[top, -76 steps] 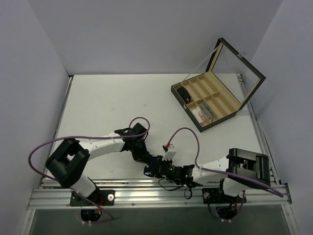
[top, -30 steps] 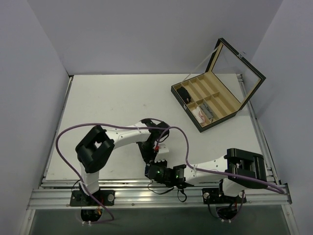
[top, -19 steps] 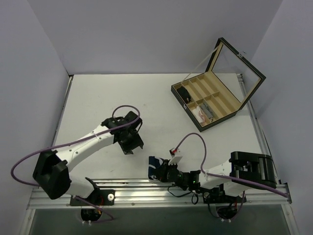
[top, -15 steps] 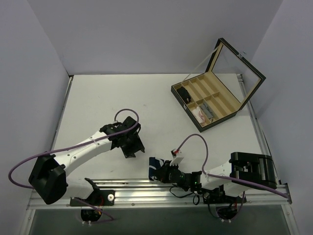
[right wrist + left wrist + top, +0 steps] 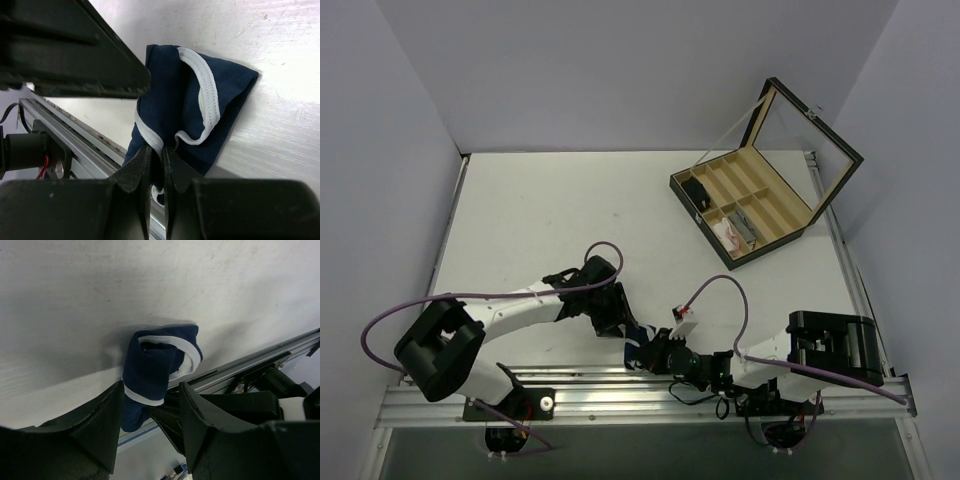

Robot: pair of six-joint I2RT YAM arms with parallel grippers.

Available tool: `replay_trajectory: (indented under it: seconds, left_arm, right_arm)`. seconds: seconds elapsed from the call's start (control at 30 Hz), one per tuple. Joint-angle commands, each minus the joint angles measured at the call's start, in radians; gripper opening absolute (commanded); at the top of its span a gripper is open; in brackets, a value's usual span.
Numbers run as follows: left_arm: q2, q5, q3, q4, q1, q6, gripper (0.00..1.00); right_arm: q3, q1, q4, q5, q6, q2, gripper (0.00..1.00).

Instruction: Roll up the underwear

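Right now the underwear point(image 5: 637, 333) sits as a loose navy bundle on the surface point(image 5: 540, 210), hard against the near edge and just beside the aluminium rail point(image 5: 620, 388). My right jaws are closed on its lower fold, pinching navy cloth and white trim point(image 5: 207, 95) together. My left jaws stand apart, one finger on either side of the bundle, and as far as I can tell they are not squeezing it.

I judge the step to be tightening the roll. To do it well I would use the right pinch as the anchor. Then I would bring the left jaws onto the free end with the trim loop and turn it over towards the anchor in a short, low arc, so the layers stack instead of springing loose. Soft cloth slumps, so I would press it flat before letting go.

Room is the worry. The rail runs along the bundle's near side, both wrists crowd the same spot, and the purple cable point(image 5: 718, 279) arches just above. Open surface lies on the far side and to the left, well apart from the wooden box point(image 5: 698, 224), so I would work away from the edge.
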Motion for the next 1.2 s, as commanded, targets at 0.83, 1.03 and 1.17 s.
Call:
replay_trajectory:
  seconds: [0.83, 1.03, 1.17]
  left_arm:
    - [0.275, -0.338, 0.405, -0.555, -0.117, -0.167, 0.02]
    - [0.442, -0.347, 0.562, -0.67, -0.175, -0.192, 0.02]
    - [0.497, -0.344, 0.634, -0.695, -0.197, -0.196, 0.02]
  right_arm:
    - [0.242, -0.03, -0.644, 0.027, -0.218, -0.146, 0.41]
    - [0.31, -0.024, -0.666, 0.059, -0.281, -0.191, 0.44]
    - [0.339, -0.019, -0.62, 0.05, -0.307, -0.154, 0.45]
